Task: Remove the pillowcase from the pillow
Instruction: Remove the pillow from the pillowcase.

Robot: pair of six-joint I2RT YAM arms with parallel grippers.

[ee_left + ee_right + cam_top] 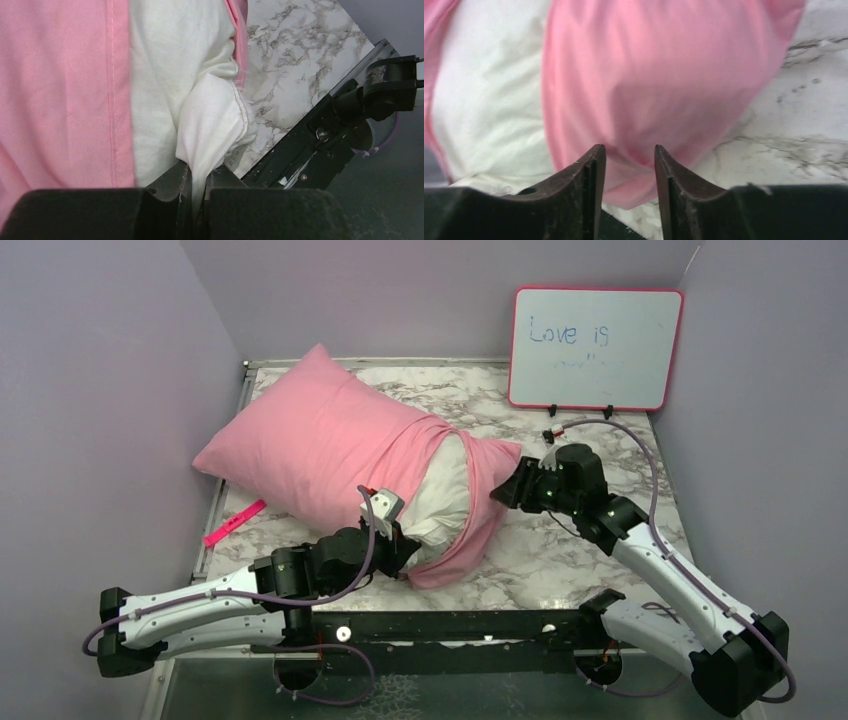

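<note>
The pink pillowcase [320, 435] covers most of the white pillow [445, 490], whose near end bulges out of the case's open mouth. My left gripper [405, 540] is shut on a corner of the pillow [210, 130], the white fabric pinched between its jaws [200, 172]. My right gripper [505, 490] is open at the pillowcase's loose right edge [659, 80]; the pink fabric lies just beyond and between its fingertips [626, 150], and the jaws stand apart, not closed on it.
A whiteboard [595, 348] with a pink frame leans on the back wall. A pink strip [235, 523] lies on the marble table [560, 560] at the left. Purple walls close in on both sides. A black rail [450, 625] joins the arm bases.
</note>
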